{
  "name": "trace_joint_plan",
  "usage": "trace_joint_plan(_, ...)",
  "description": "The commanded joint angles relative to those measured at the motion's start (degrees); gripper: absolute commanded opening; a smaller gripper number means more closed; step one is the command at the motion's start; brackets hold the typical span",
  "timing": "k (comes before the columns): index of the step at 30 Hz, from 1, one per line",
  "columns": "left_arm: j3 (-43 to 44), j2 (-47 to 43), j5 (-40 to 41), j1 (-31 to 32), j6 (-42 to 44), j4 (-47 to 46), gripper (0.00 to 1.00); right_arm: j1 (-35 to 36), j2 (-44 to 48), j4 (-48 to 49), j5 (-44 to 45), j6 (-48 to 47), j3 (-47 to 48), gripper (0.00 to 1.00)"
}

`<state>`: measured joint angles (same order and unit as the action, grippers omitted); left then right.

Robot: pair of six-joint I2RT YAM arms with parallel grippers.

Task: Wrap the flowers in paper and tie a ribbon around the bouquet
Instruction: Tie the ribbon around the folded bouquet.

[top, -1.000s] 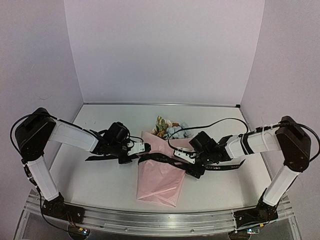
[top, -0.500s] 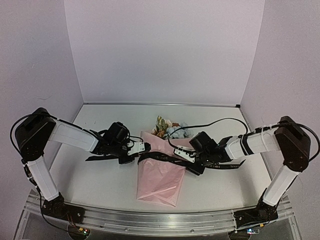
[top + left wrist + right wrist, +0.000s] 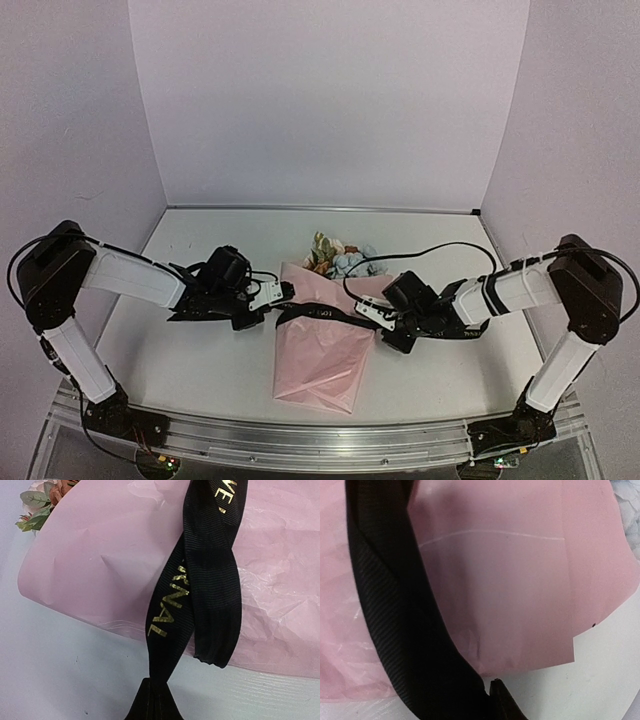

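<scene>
A: What differed from a second before?

B: The left gripper (image 3: 278, 298) had drawn back a little toward the desk's (image 3: 200, 375) left edge, with its arm lower and folded further. The right gripper (image 3: 374, 322) had moved a little away from the bouquet (image 3: 318, 360). The ribbon (image 3: 325, 315) tail that had trailed out toward the right edge was pulled in shorter.

A: Arm poses?

B: Both forearms reached low and inward over the desk, elbows out, and the wrists faced each other across the bouquet.

A: Pincer states?

B: Left: clamped right down, with the ribbon pinched at its tip. Right: the jaws were narrowing, but I could not tell whether they were fully closed or had hold of the ribbon.

A: Where did the task's things lie?

B: The bouquet lay mid-desk, its narrower end toward the near edge and the flowers (image 3: 340, 260) toward the far edge. The ribbon crossed over its middle.

A: Did the wrist views add anything?

B: The left wrist showed the ribbon twisted, with gold lettering, over the creased pink paper (image 3: 100, 555). The right wrist showed the ribbon's plain side, a straight cut edge of the paper and bare desk beyond.
</scene>
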<state>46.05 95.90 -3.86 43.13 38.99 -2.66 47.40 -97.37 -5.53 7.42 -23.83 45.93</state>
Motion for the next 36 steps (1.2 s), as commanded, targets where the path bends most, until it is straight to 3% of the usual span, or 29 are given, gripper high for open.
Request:
trace_joint_plan(1,-0.78,-2.39,1.26,-0.07,-1.46,-1.71,0.0,-0.02,2.42,0.27,1.32,2.74,-1.07,0.11)
trace_joint_plan(5,-0.56,-2.81,1.38,-0.07,-2.95,-1.81,0.0,-0.01,3.49,-1.31,3.71,4.92,-0.54,0.0)
trace_joint_plan(9,1.8,-2.27,7.92,0.66,-9.97,0.47,0.0,0.0,4.39,-10.03,7.21,10.47,3.08,0.0)
trace_joint_plan(13,6.95,-1.2,15.72,1.09,-31.43,8.56,0.0,-0.48,3.99,-20.07,10.52,21.54,6.56,0.0)
trace_joint_plan(19,9.36,-1.04,17.81,-0.01,-62.99,19.31,0.0,-6.76,5.78,-24.97,7.12,46.05,3.45,0.0)
trace_joint_plan(22,6.1,-2.92,11.95,-4.65,-73.34,21.04,0.0,-12.63,9.4,-24.48,4.49,56.65,-2.14,0.0)
trace_joint_plan(26,-5.01,-10.52,1.5,-16.93,-83.06,17.0,0.0,-20.28,16.78,-21.42,1.84,64.0,-10.43,0.0)
trace_joint_plan(30,-9.18,-15.1,-3.2,-28.56,-84.2,16.85,0.0,-26.92,22.77,-21.07,-1.35,68.15,-14.39,0.0)
trace_joint_plan(36,-9.3,-16.53,-4.67,-34.93,-82.74,17.44,0.0,-34.86,27.76,-20.51,-6.32,70.7,-16.45,0.0)
